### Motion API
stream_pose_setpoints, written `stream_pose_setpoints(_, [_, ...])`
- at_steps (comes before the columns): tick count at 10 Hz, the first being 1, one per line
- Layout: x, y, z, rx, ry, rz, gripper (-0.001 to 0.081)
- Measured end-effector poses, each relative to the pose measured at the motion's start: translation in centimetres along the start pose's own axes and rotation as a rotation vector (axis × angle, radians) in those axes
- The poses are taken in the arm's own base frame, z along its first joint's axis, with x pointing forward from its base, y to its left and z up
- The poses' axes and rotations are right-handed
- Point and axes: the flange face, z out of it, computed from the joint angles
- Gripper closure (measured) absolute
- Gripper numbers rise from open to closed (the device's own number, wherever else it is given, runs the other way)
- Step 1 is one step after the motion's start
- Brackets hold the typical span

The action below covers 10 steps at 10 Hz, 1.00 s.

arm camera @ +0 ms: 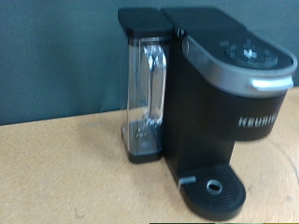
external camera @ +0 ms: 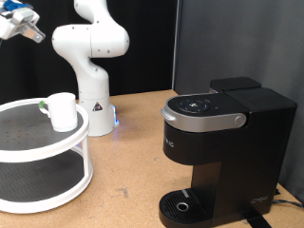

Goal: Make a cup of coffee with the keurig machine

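Note:
The black keurig machine (external camera: 220,152) stands on the wooden table at the exterior view's right, its head shut, with a grey-silver handle and a round drip tray (external camera: 180,204) at its base. The wrist view shows the machine (arm camera: 224,103) from the side, with its clear water tank (arm camera: 148,93) and bare drip tray (arm camera: 213,189). The white cup (external camera: 63,111) stands upright on the top tier of a white round shelf (external camera: 28,142) at the exterior view's left. My gripper (external camera: 21,25) is high up at the exterior view's top left corner, far from the cup and the machine. Nothing shows between its fingers.
The white arm base (external camera: 90,66) stands behind the shelf at the back of the table. A dark curtain forms the backdrop. Bare wooden tabletop (external camera: 128,161) lies between the shelf and the machine. The shelf has a lower tier (external camera: 38,180).

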Motion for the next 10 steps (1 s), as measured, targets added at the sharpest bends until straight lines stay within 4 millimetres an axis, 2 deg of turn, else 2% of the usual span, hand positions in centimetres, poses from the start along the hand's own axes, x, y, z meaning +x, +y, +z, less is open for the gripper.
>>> stream_pose_setpoints(3, [-0.3, 0.0, 0.0, -0.012, -0.015, 0.030, 0.0806])
stream_pose_setpoints(10, [-1.6, 1.8, 1.2, -0.072, -0.059, 0.083, 0.0806])
